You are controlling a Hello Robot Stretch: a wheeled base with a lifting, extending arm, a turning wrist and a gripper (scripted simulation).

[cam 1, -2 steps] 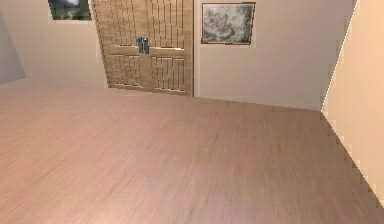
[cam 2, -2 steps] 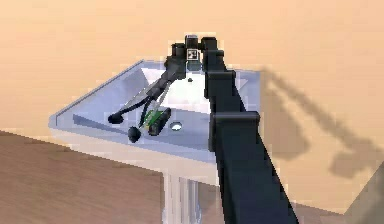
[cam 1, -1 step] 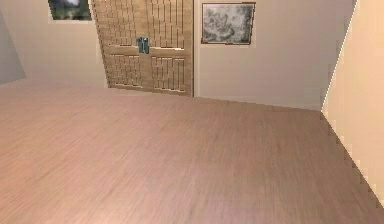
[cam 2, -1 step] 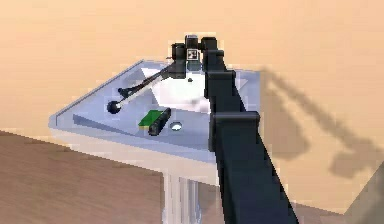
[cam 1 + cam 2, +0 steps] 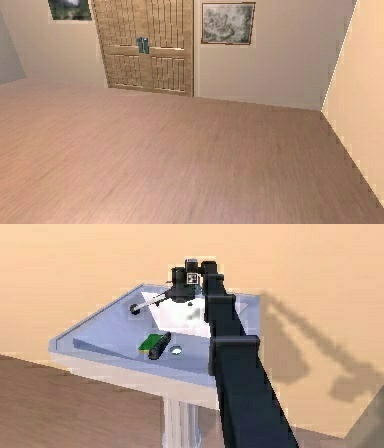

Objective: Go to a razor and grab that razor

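Our claw (image 5: pixel 159 301) hangs by the sink (image 5: pixel 100 330), a green-black thing (image 5: pixel 154 346) at its six o'clock; it holds nothing

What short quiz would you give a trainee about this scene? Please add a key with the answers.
1. True or false: the arm extends above a sink that stands on a pedestal.
2. Choose one: in the forward view, the far wall has A) a window, B) a wooden double door, C) a staircase.
3. Fill in the colour: the small thing lying on the sink, left of the arm, is dark and ____.
Key: 1 true; 2 B; 3 green.
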